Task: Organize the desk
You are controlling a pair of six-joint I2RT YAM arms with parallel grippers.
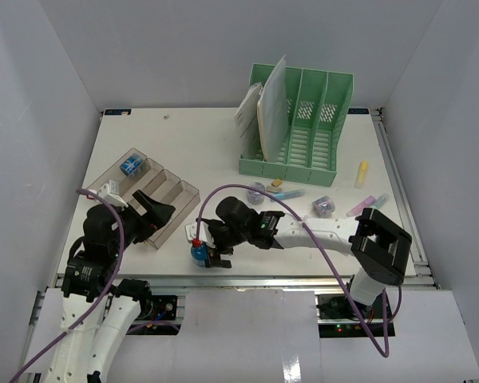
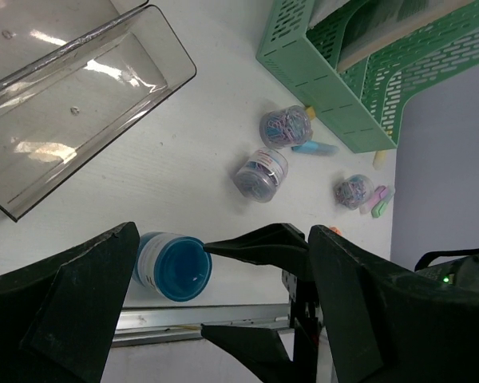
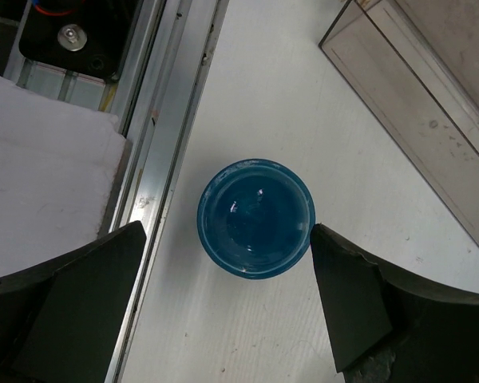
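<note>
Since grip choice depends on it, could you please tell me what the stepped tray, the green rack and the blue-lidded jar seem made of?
Stepped tray: smoky clear plastic, glossy, with glints and the desk showing through.
Green rack: probably matte plastic, with moulded slots.
Blue-lidded jar: shiny plastic-looking lid.

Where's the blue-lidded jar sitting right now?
In the top view the blue-lidded jar stands at the desk's near edge by the metal rail, just right of the clear tray, between the open jaws of the right gripper.
</note>
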